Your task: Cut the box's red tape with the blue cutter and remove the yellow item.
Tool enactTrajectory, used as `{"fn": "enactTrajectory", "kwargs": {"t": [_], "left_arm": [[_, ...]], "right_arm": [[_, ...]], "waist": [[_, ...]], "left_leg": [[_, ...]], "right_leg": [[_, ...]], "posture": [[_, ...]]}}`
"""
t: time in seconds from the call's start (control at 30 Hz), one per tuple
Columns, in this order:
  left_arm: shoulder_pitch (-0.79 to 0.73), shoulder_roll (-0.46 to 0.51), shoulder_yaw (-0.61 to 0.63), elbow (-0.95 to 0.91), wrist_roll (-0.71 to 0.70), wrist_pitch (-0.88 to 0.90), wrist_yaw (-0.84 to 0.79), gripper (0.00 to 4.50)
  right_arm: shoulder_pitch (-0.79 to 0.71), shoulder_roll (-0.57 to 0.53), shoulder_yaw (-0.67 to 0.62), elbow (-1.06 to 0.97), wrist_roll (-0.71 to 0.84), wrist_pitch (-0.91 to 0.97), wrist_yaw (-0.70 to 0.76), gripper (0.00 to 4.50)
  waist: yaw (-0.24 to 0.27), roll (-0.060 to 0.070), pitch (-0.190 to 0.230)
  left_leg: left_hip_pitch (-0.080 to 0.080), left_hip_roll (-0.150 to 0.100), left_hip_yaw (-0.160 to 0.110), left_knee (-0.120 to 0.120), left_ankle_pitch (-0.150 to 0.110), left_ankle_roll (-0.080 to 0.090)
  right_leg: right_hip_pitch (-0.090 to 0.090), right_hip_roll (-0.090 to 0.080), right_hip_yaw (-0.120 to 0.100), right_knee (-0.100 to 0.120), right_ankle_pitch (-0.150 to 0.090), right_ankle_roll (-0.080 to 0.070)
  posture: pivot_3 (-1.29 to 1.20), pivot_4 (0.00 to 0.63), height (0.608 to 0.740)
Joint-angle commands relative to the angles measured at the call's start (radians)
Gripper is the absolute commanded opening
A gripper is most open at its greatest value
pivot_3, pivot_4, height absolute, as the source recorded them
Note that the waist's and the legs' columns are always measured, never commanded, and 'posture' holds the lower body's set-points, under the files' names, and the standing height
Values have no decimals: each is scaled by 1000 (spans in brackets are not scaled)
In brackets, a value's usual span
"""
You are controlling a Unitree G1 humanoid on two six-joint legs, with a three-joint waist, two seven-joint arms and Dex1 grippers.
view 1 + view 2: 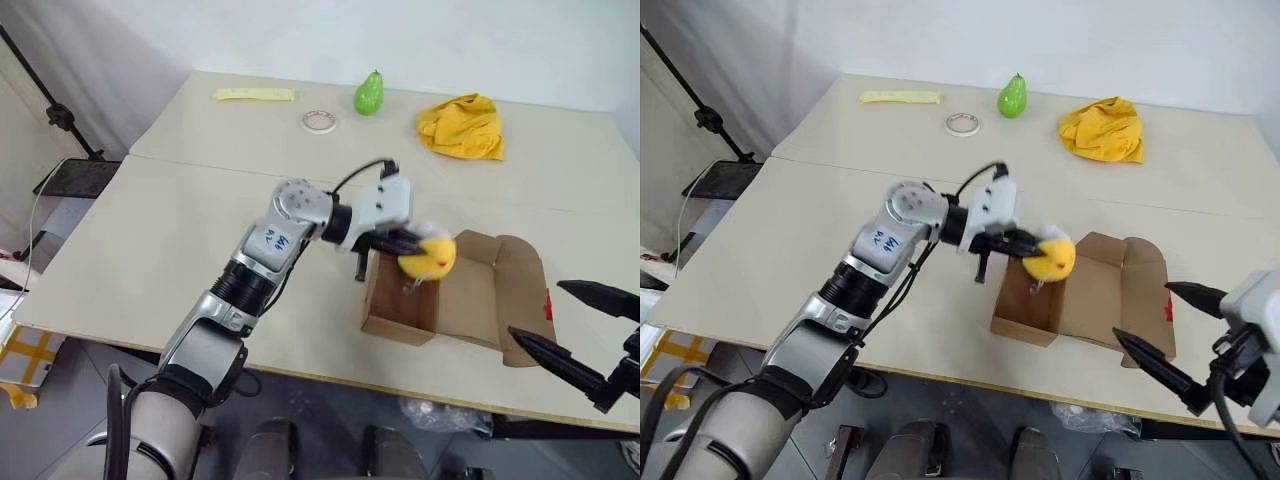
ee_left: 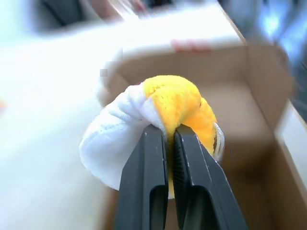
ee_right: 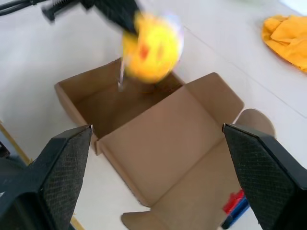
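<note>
The brown box (image 1: 470,300) lies open near the table's front edge, its flaps spread to the right. My left gripper (image 1: 425,250) is shut on the yellow item (image 2: 182,100), a soft yellow and white ball, and holds it just above the box's left end. A bit of red tape (image 1: 547,303) shows at the edge of the right flap. The blue cutter (image 3: 240,214) lies on the table beside that flap. My right gripper (image 1: 1142,311) is open at the box's right side, its fingers (image 3: 57,163) spread wide with nothing between them.
At the back of the table are a pale yellow strip (image 1: 255,94), a white tape roll (image 1: 318,121), a green pear (image 1: 368,93) and a crumpled yellow cloth (image 1: 462,127). The box sits close to the table's front edge (image 1: 300,372).
</note>
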Motion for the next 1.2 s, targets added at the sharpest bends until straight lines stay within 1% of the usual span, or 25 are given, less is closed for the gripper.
{"fn": "enactTrajectory", "kwargs": {"t": [0.03,0.13,0.27,0.33,0.43,0.5,0.53,0.7,0.83,0.93,0.97,1.07,1.1,1.2], "left_arm": [[-16,21,91,-60,-26,104,119,19],[15,88,111,-67,-1,192,166,19],[117,242,133,-83,55,241,220,19],[140,284,162,-73,58,264,265,19],[170,344,161,-45,117,268,347,19],[195,383,164,-45,146,299,381,609],[204,393,170,-56,141,316,377,823],[221,431,188,-121,108,369,352,2251],[238,462,195,-165,74,389,308,3447],[257,484,239,-227,-2,397,250,4341],[267,488,258,-250,-33,389,226,4441],[323,476,327,-337,-155,353,146,4441],[360,454,372,-374,-215,330,127,4441],[481,430,450,-451,-334,299,74,4441]], "right_arm": [[-53,-15,12,65,-28,-72,60,4500],[-96,-23,47,109,-68,-107,106,4500],[-175,-72,153,223,-128,-146,186,4500],[-213,-90,203,260,-161,-158,206,4500],[-286,-113,298,313,-195,-175,233,4500],[-338,-130,369,360,-218,-190,252,4500],[-358,-133,392,378,-231,-194,263,4500],[-448,-146,476,459,-286,-210,318,4500],[-493,-147,508,493,-317,-210,352,4500],[-506,-148,508,510,-336,-204,379,4500],[-505,-149,502,517,-342,-202,391,4500],[-488,-149,475,539,-365,-205,438,4500],[-474,-149,466,556,-383,-213,460,4500],[-447,-135,444,619,-424,-248,516,4500]], "waist": [[-2,0,0],[-12,0,0],[-29,0,0],[-32,-1,2],[-27,-3,3],[-15,-4,3],[-18,-4,3],[-25,-4,3],[-26,-4,3],[-26,-4,4],[-26,-4,4],[-27,-4,4],[-27,-4,3],[-27,-3,3]], "left_leg": [[0,0,0,0,0,0],[1,-2,0,2,0,0],[3,-2,1,1,0,-1],[6,-1,2,1,1,-2],[6,2,2,1,2,-4],[5,2,0,2,2,-4],[4,2,1,3,2,-7],[2,2,1,3,2,-8],[1,1,2,3,1,-8],[2,2,2,3,1,-9],[2,2,2,3,1,-9],[2,3,2,3,1,-9],[2,3,2,3,1,-9],[2,4,3,3,1,-9]], "right_leg": [[0,0,0,0,0,0],[0,1,0,2,0,0],[0,1,1,6,0,0],[0,1,2,8,0,0],[0,1,2,8,0,0],[0,0,1,8,0,0],[0,0,2,8,0,0],[-1,0,0,7,0,0],[-2,0,-1,8,0,0],[-2,0,-2,8,0,0],[-2,0,-2,8,0,0],[-2,0,-2,8,0,0],[-2,0,-2,7,0,0],[-1,0,-1,7,0,0]], "posture": [[0,150,740],[0,150,740],[0,150,740],[0,150,740],[0,150,740],[0,150,740],[0,150,740],[0,150,740],[0,150,740],[0,150,740],[0,150,740],[0,150,740],[0,150,740],[0,150,740]]}}
